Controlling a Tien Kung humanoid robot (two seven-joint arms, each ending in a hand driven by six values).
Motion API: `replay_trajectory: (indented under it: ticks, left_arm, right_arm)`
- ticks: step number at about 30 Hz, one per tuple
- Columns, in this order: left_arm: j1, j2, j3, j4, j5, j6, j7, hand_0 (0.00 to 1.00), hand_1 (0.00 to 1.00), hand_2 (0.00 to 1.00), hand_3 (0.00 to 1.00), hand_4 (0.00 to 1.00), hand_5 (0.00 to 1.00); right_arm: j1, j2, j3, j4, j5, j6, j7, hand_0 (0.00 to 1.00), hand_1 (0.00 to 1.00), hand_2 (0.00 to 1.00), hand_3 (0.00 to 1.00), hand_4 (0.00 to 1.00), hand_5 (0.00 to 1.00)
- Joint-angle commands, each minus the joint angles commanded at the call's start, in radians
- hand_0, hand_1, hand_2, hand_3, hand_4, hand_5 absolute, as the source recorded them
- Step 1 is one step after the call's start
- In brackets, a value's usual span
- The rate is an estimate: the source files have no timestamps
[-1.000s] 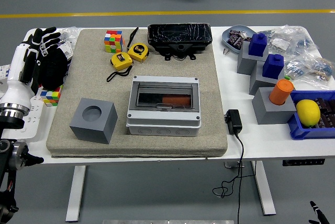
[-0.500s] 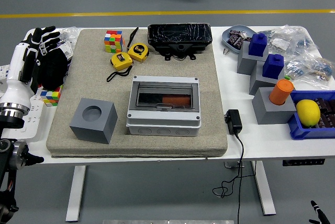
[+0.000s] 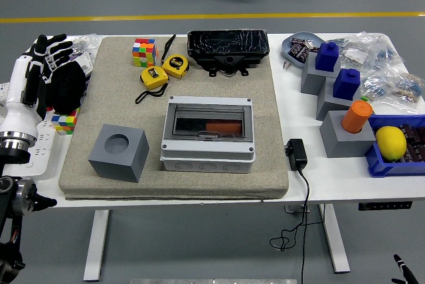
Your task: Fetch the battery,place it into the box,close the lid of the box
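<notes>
Now the left hand [image 3: 46, 52] has drifted slightly further left at the desk [image 3: 302, 184] edge, fingers spread and empty, while the battery [image 3: 222, 127] lies inside the box [image 3: 208, 135] under its closed lid, so the task looks complete.

The battery [image 3: 222, 127] shows only as an orange-red bar through the tinted lid of the box [image 3: 208, 134]; its ends and markings cannot be made out. The left hand [image 3: 48, 55] hides part of a black object behind it, and its arm is cut off by the left edge. Only a black tip of the right hand [image 3: 403, 269] shows at the bottom right corner, too little to tell its pose. The blue bin [image 3: 397, 158] runs off the right edge. The bags [image 3: 388, 75] of small parts hold contents too small to identify.
</notes>
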Motion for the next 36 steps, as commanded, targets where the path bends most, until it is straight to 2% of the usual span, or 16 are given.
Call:
replay_trajectory:
  ticks: [36]
  left_arm:
    - [0.001,0.0,0.001,0.002,-0.005,0.014,-0.01,0.742,0.746,0.72,0.724,0.998,0.998]
  right_arm:
    - [0.0,0.0,-0.003,0.0,0.001,0.0,-0.002,0.871,0.795,0.764,0.791,0.998,0.998]
